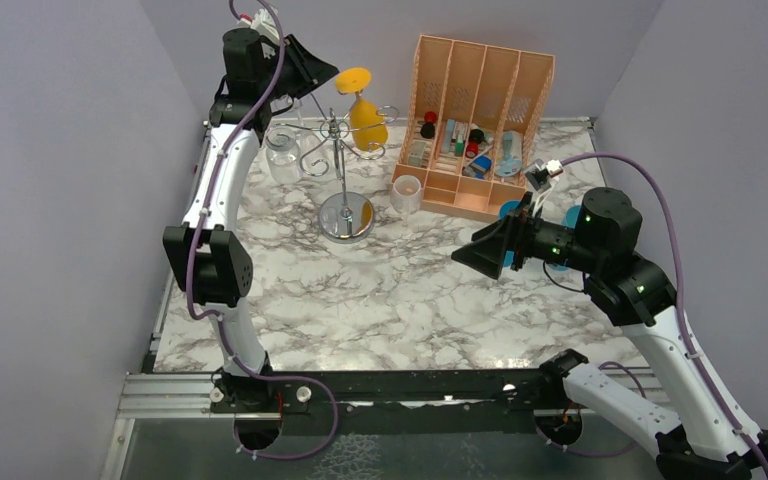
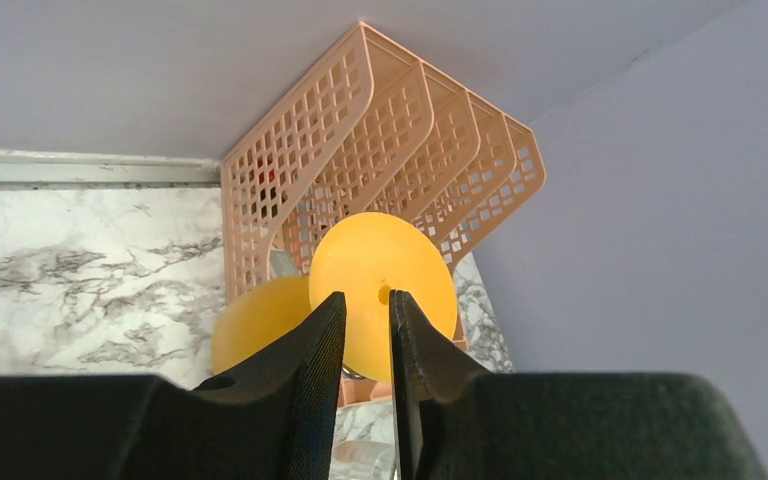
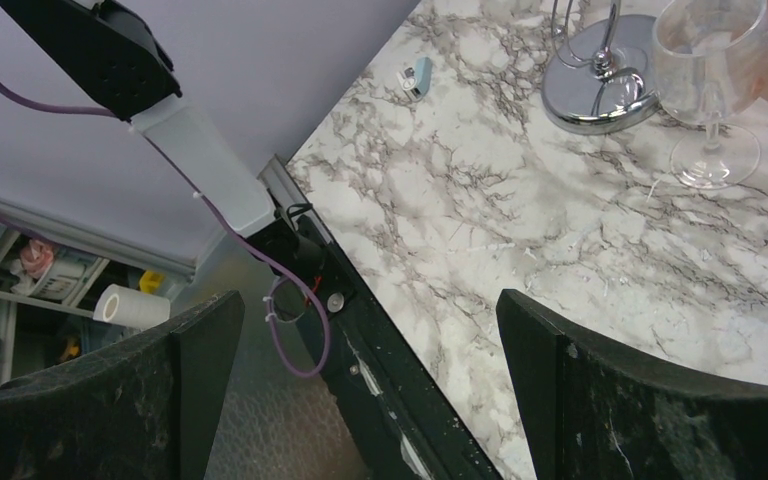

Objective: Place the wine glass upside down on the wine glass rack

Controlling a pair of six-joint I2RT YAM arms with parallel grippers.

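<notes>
The yellow wine glass (image 1: 366, 118) hangs upside down, foot up, from a curled arm of the silver wine glass rack (image 1: 337, 150), whose disc base (image 1: 346, 215) stands on the marble table. My left gripper (image 1: 326, 72) is high at the back, just left of the glass's foot. In the left wrist view the round yellow foot (image 2: 385, 255) and the bowl (image 2: 250, 320) lie beyond my left gripper (image 2: 367, 297). Its jaws stand a narrow gap apart with nothing between them. My right gripper (image 1: 463, 256) hovers wide open and empty at mid right, also seen in its own view (image 3: 370, 320).
An orange slotted organiser (image 1: 475, 120) with small items stands at the back right. A clear glass (image 1: 282, 152) stands left of the rack and a clear wine glass to its right. The right wrist view shows this upright clear wine glass (image 3: 710, 60) beside the rack base (image 3: 595, 80).
</notes>
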